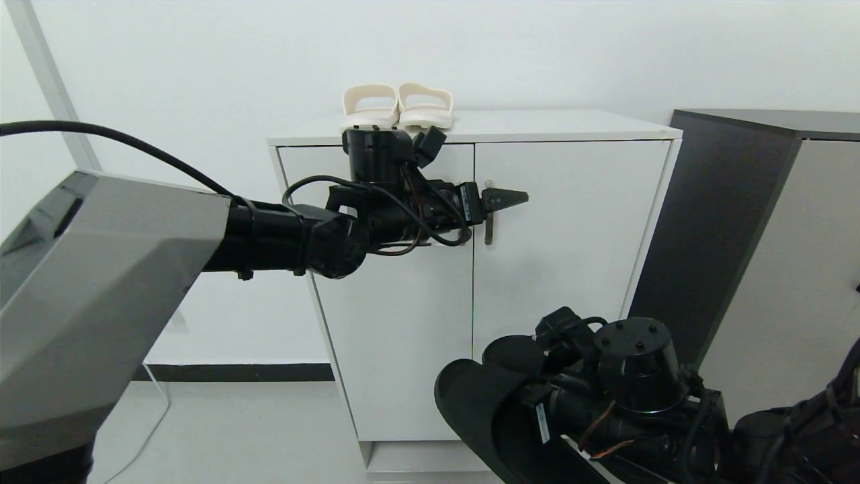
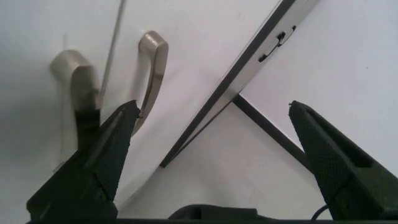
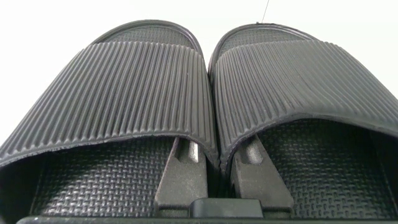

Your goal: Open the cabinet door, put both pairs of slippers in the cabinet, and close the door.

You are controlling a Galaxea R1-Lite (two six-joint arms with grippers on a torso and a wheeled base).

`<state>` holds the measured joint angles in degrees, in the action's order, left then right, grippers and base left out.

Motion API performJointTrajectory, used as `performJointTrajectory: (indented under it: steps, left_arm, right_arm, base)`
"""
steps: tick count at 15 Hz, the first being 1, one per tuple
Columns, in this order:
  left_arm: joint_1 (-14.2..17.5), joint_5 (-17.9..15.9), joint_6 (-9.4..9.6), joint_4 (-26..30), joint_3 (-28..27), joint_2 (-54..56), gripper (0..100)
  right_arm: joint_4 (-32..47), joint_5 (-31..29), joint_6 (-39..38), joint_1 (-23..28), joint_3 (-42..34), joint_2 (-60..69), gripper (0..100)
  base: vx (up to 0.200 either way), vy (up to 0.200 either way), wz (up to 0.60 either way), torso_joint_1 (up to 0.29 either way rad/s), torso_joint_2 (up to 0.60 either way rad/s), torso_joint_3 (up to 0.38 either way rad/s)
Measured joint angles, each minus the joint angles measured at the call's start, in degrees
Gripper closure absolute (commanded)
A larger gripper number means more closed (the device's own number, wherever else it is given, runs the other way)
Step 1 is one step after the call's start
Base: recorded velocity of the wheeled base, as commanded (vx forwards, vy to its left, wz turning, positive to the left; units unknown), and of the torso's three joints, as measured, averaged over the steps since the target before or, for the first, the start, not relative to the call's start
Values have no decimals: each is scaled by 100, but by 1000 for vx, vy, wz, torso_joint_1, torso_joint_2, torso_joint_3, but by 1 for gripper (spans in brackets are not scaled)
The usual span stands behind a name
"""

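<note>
A white cabinet stands ahead with both doors closed. Two metal handles sit side by side at the seam between the doors. My left gripper hovers open right at these handles; one finger lies in front of them, the other finger is well off to the side. A cream pair of slippers rests on the cabinet top. Low at the front right, my right gripper is shut on the black pair of slippers, pinching their touching inner walls. That black pair hangs in front of the lower right door.
A dark grey cabinet stands close against the white one's right side. White wall is behind, with a black skirting strip. Open floor lies to the left of the cabinet, with a thin white cable on it.
</note>
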<state>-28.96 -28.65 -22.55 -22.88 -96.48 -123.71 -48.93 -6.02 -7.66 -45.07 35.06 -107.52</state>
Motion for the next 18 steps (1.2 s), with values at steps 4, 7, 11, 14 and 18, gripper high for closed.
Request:
performJointTrajectory:
  steps: [4, 7, 11, 14, 18]
  left_arm:
    - [-146, 29, 2, 15, -182, -178, 0]
    - [-185, 33, 6, -5, -223, -243, 100]
    - [-206, 60, 11, 26, -173, -221, 100]
    - [-238, 40, 48, -49, 133, -40, 100]
    - [-363, 35, 246, -216, 987, 522, 100]
  right_arm:
    - [0, 4, 2, 0, 0, -11, 100]
    - [5, 4, 0, 0, 0, -15, 100]
    - [7, 241, 145, -7, -98, -4, 100]
    - [-2, 578, 150, -41, -223, 85, 100]
    - [-11, 1223, 255, -173, -540, 372, 100]
  base:
    - [0, 0, 0, 0, 0, 0]
    - [0, 0, 0, 0, 0, 0]
    - [0, 0, 0, 0, 0, 0]
    - [0, 0, 0, 0, 0, 0]
    - [0, 0, 0, 0, 0, 0]
